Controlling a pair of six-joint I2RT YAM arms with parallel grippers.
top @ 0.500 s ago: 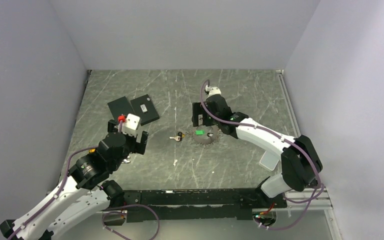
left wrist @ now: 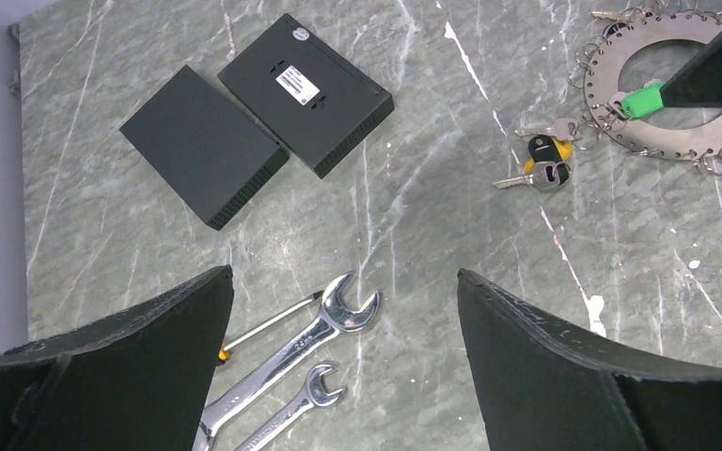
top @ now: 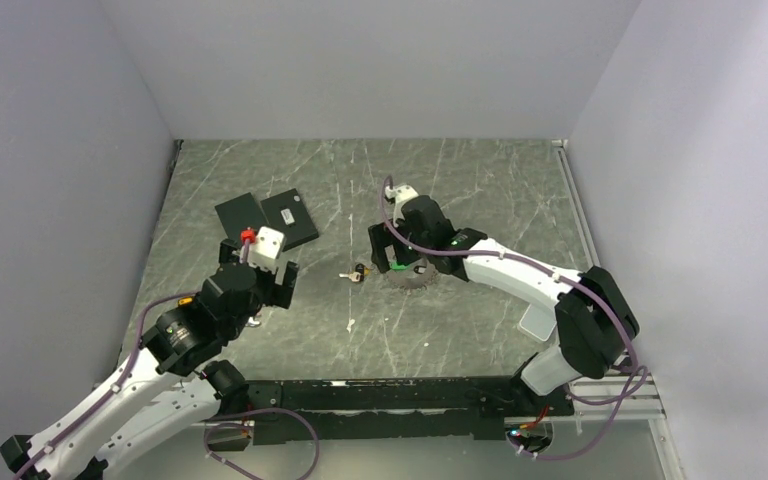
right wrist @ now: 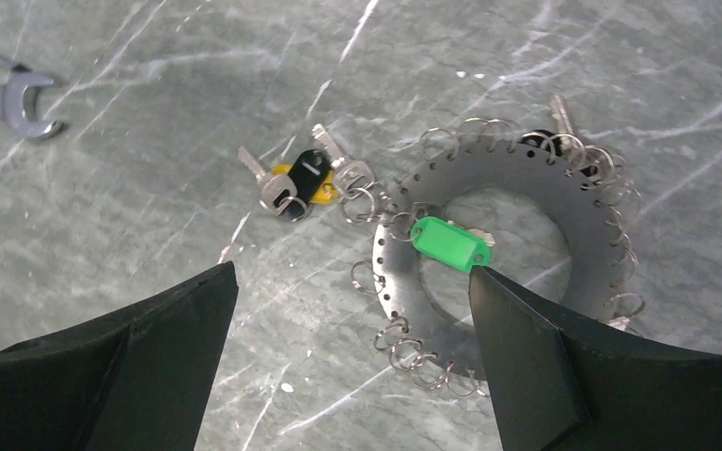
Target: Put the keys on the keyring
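The keys (right wrist: 296, 183), silver with black and yellow heads, lie in a small bunch on the table just left of the keyring (right wrist: 526, 169). The keyring is a flat grey metal disc with a hole in its middle, many small split rings round its rim and a green tag (right wrist: 449, 242). My right gripper (right wrist: 353, 272) hovers open above the disc's near-left rim, holding nothing. In the top view the keys (top: 358, 273) sit beside the keyring (top: 412, 280), just left of the right gripper (top: 385, 250). The left gripper (left wrist: 343, 272) stands open over two wrenches, with the keys (left wrist: 545, 164) far to its upper right.
Two chrome wrenches (left wrist: 287, 348) and a thin rod with an orange collar (left wrist: 263, 326) lie under the left gripper. Two flat black boxes (left wrist: 202, 146) (left wrist: 306, 89) sit at the back left. A white scrap (left wrist: 594, 305) lies near the middle. A white tub (top: 538, 322) stands by the right arm.
The right gripper has moved left and toward me, now over the keyring and covering part of it. The left arm has barely shifted.
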